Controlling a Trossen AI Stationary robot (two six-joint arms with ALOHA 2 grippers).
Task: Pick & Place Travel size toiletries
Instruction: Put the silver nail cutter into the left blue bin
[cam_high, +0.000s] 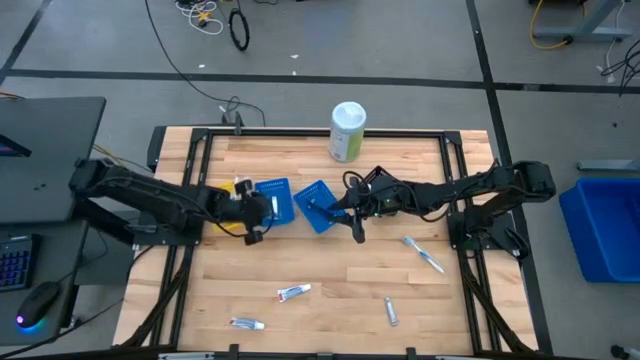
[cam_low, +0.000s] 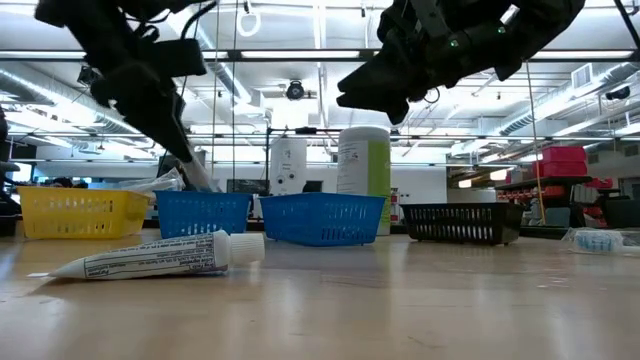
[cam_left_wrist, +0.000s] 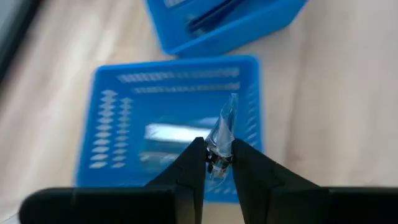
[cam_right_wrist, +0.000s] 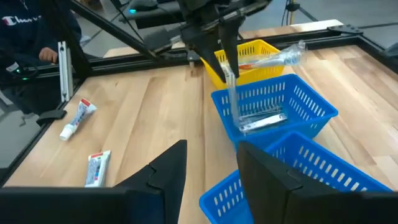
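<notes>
My left gripper (cam_left_wrist: 217, 149) is shut on a clear-wrapped toothbrush (cam_left_wrist: 222, 124) above the left blue tray (cam_high: 276, 200), where a silver-white item (cam_left_wrist: 169, 132) lies. The right wrist view shows that toothbrush (cam_right_wrist: 231, 93) hanging down into the tray (cam_right_wrist: 292, 102). My right gripper (cam_right_wrist: 211, 163) is open and holds nothing. It hovers by the second blue tray (cam_high: 318, 207), which holds a dark razor (cam_left_wrist: 211, 15). Toothpaste tubes (cam_high: 293, 292), (cam_high: 247, 323), (cam_high: 391, 311) and another wrapped toothbrush (cam_high: 425, 253) lie flat on the table. My left gripper pinches the wrapped toothbrush at one end (cam_left_wrist: 217, 158) between its two fingers, coming from above and pointing down. The toothbrush hangs nearly upright below the fingers. Its lower end (cam_right_wrist: 234, 118) reaches down inside the blue tray.
A tall white-green canister (cam_high: 347, 131) stands at the far edge. A yellow basket (cam_right_wrist: 249, 59) with a wrapped item across it sits beside the left tray. A black basket (cam_low: 460, 222) shows in the low view. Open wood lies toward the near edge, among the tubes.
</notes>
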